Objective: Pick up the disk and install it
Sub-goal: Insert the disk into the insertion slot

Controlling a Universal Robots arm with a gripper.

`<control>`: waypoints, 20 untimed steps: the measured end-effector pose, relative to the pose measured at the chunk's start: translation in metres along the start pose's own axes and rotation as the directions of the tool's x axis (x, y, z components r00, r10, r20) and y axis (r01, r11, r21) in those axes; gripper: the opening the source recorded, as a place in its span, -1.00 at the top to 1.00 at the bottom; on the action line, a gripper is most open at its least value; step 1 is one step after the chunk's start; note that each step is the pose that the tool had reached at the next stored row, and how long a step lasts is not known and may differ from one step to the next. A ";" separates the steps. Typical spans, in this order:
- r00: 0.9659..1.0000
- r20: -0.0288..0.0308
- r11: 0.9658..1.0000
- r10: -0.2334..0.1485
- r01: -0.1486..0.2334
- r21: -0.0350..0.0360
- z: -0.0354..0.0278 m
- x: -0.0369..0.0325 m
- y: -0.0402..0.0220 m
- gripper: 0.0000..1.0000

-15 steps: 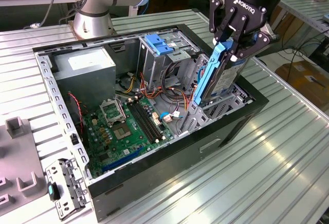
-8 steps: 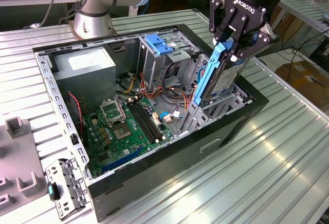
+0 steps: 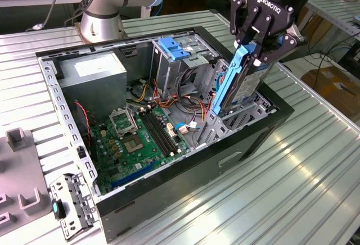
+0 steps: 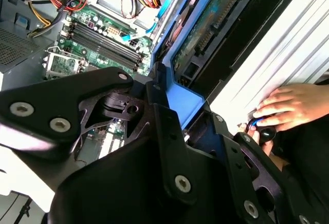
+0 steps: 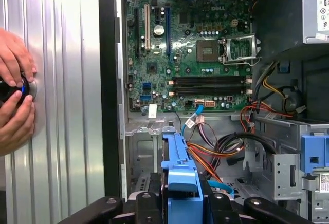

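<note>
end effector (image 3: pixel 256 54) clamped on the tilted disk (image 3: pixel 230 85); its lower end hidden behind the drive cage (image 3: pixel 247 117).

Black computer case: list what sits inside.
Green motherboard, grey metal box, orange-red cables, and the blue-framed silver disk held by the black gripper. The disk hangs tilted at its bay.

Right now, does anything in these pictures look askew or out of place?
Yes. The disk hangs tilted in the gripper, its lower end at the drive bay of the open computer case, not seated. Also, a person's hands rest on the table beside the case, close to the work.
</note>
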State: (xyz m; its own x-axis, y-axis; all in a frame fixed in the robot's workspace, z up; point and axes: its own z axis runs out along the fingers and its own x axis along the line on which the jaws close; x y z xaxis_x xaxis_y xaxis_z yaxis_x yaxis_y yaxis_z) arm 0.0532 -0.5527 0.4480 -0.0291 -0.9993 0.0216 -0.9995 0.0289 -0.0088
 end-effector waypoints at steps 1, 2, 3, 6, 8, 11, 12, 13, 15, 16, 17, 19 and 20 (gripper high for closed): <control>1.000 0.000 1.000 0.000 0.000 0.000 -0.0002 0.0003 0.0000 0.25; 1.000 0.000 1.000 0.000 0.000 0.000 0.0000 0.0009 0.0000 0.25; 1.000 0.000 1.000 -0.001 0.001 0.000 0.0001 0.0020 0.0000 0.25; 1.000 0.000 1.000 -0.010 0.010 0.000 0.0001 0.0020 -0.0001 0.25; 1.000 0.000 1.000 -0.013 0.013 0.000 0.0007 0.0020 -0.0001 0.25; 1.000 0.000 1.000 -0.013 0.013 0.000 0.0031 0.0019 -0.0006 0.25; 1.000 0.000 1.000 -0.013 0.013 0.000 0.0039 0.0019 -0.0008 0.25; 1.000 0.000 1.000 -0.013 0.013 0.000 0.0040 0.0019 -0.0009 0.25; 1.000 0.000 1.000 -0.013 0.013 0.000 0.0041 0.0019 -0.0009 0.25; 1.000 0.000 1.000 -0.013 0.013 0.000 0.0041 0.0019 -0.0009 0.25; 1.000 0.000 1.000 -0.013 0.013 0.000 0.0041 0.0019 -0.0009 0.25; 1.000 0.000 1.000 -0.013 0.013 0.000 0.0041 0.0019 -0.0009 0.25; 1.000 0.000 1.000 -0.013 0.013 0.000 0.0041 0.0019 -0.0009 0.25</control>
State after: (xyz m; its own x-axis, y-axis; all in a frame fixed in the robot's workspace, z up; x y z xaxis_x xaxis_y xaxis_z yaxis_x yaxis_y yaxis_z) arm 0.0541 -0.5547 0.4439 -0.0160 -0.9996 0.0218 -0.9998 0.0158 -0.0088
